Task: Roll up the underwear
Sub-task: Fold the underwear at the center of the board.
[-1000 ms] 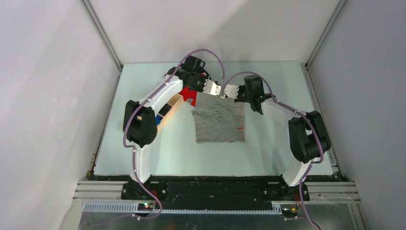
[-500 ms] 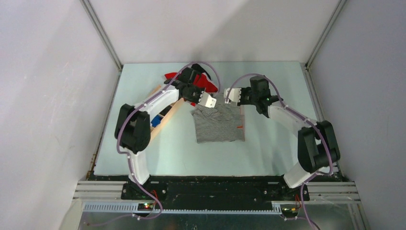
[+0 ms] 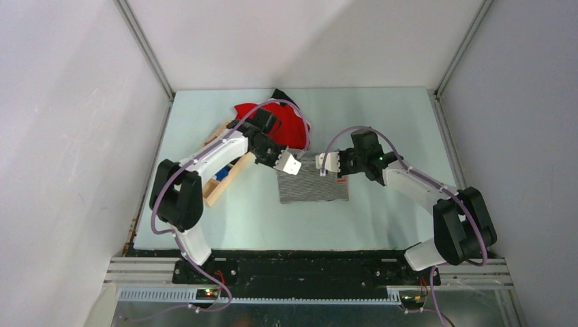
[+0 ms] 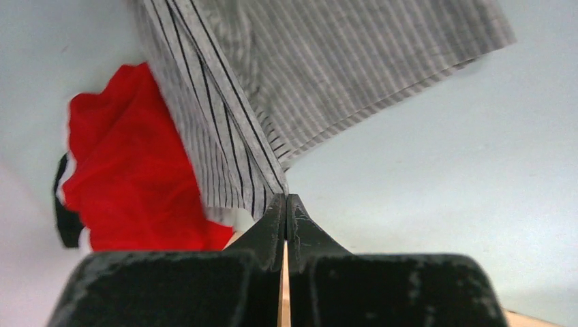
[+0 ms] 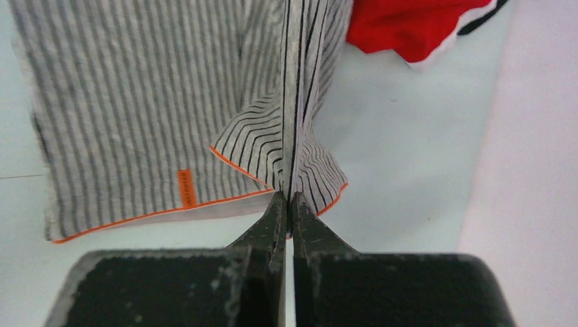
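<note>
The grey-and-white striped underwear [image 3: 312, 185] lies in the middle of the table, its far edge lifted and folded toward me. My left gripper [image 3: 294, 165] is shut on the far left corner of the fabric [image 4: 225, 146]. My right gripper [image 3: 323, 163] is shut on the far right corner, which has an orange hem [image 5: 286, 160]. The two grippers are close together over the cloth's far edge. The near part of the underwear [image 5: 129, 109] lies flat.
A red garment with dark trim [image 3: 279, 121] lies behind the left arm; it also shows in the left wrist view [image 4: 129, 184] and the right wrist view [image 5: 409, 27]. A wooden box [image 3: 228, 176] sits at the left, under the left arm.
Both grippers have moved toward me with the far edge of the underwear, folding it over the near part. The cloth looks shorter and the red garment is uncovered.
</note>
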Robot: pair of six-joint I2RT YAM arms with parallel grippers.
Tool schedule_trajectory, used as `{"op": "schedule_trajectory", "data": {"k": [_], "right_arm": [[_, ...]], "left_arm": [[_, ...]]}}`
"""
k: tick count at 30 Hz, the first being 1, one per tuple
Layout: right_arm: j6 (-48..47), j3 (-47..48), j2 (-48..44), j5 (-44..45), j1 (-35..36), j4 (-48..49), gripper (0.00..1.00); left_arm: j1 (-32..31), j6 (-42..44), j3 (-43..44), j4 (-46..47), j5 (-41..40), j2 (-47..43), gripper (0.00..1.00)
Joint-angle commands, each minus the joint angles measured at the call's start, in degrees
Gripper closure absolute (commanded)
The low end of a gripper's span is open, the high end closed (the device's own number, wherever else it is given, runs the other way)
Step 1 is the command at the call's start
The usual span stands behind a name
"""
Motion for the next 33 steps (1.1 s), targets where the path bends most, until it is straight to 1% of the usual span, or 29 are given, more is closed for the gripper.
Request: {"op": "schedule_trajectory", "data": {"k": [1,8,11,14,16,17,19,22,24,25,29,33], "right_arm": [[0.73,-1.68,-4.59,-2.58,1.2,-3.7,1.0],[0.31,-4.59,-8.32,-2.96,2.21,-7.53,1.0],[-0.9,-5.48,-9.39,-1.23,1.69,-5.94,1.0],[-4.01,-5.53,-9.21,0.94,-0.04,-0.29,1.0],[-5.92,-5.46,-8.08,1.9,-1.75,5.48,1.0],[-6.72,-5.14,-7.58,2.02,-3.01,8.88,1.0],[-8.84,-3.44,-5.47,1.97,-4.85,11.93,1.0],[-9.78,1.59,-0.66,2.39,-6.7,12.89,1.0],[-9.95,3.44,2.42,3.49,-7.08,16.32,1.0],[-10.15,3.7,4.5,4.0,-7.1,19.57,1.0],[-11.61,4.95,9.93,6.34,-6.94,28.0,1.0],[-12.14,6.64,12.7,6.34,-6.95,31.2,1.0]], "left_arm": [[-1.83,-0.31,-1.03,-7.51,3.49,-1.93,1.0],[-4.73,-1.89,-2.79,-10.92,4.86,-0.78,1.0],[-5.51,-3.35,-2.74,-9.95,5.12,-0.68,1.0],[-5.47,-6.04,-2.67,-5.18,4.0,-1.2,1.0],[-5.12,-6.3,-1.37,-3.29,2.63,-0.81,1.0],[-4.7,-6.29,0.41,-3.01,2.19,-0.09,1.0],[-4.01,-6.63,4.41,-3.1,1.75,1.8,1.0],[-3.12,-7.51,11.14,-3.41,0.03,4.65,1.0],[-2.58,-7.66,13.79,-2.89,-1.36,6.62,1.0],[-2.19,-7.53,14.81,-2.65,-1.71,7.71,1.0],[-1.37,-5.81,16.7,-2.93,-4.19,9.98,1.0],[-0.53,-4.41,17.11,-1.17,-6.36,10.69,1.0]]}}
